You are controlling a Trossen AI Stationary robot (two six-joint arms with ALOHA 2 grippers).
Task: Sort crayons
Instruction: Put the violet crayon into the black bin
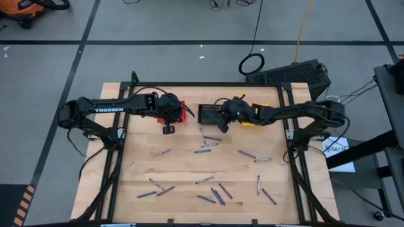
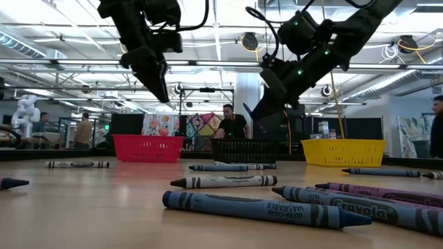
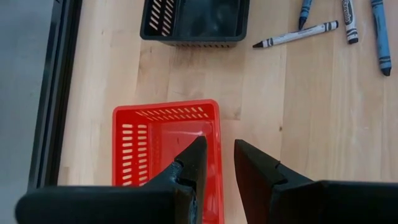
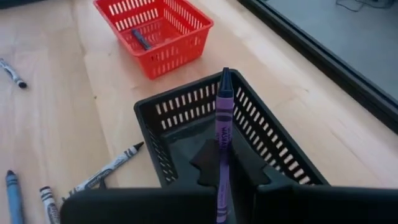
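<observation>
A purple crayon (image 4: 224, 134) is clamped upright in the right pincer (image 4: 222, 186) directly over the black basket (image 4: 186, 106) — release is due next; left pincer (image 3: 217, 165) hangs released above the red basket (image 3: 140, 146).

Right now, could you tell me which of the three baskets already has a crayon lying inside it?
The red basket: a blue crayon lies on its floor. The black basket shows a bare floor; the purple crayon above it sits in the right pincer. The yellow basket's inside is hidden.
</observation>
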